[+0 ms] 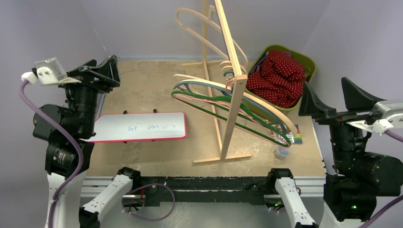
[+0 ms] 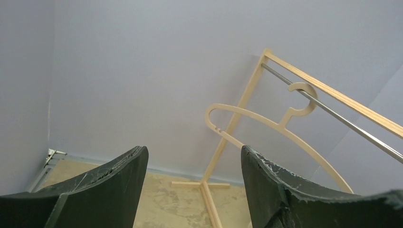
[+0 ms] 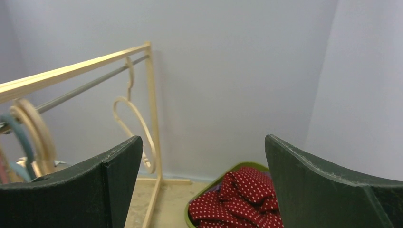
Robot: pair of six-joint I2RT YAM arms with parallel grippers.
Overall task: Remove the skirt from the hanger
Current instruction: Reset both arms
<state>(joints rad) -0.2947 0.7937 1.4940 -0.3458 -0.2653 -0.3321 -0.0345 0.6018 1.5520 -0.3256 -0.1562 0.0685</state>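
Left gripper (image 2: pixel 193 152) and right gripper (image 3: pixel 203 140) are held empty, jaws apart. The skirt (image 1: pixel 280 76) in the far-right basket (image 1: pixel 311 61) is judged limp and light, best pinched at a raised fold.

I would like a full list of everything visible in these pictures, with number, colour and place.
clothes rack: one, pale wood, metal rail, mid-table
lone hanger: one, beige, far end of rail
bunched hangers: several, beige, green, blue-grey, pink, near end of rail
skirt: one, red with white dots, crumpled in basket
basket: one, green, far right corner
whiteboard: one, white with red edge, flat on table, left
small container: one, clear, beside rack's near foot
table: one, tan
left pincer: one, black, open, empty
right pincer: one, black, open, empty
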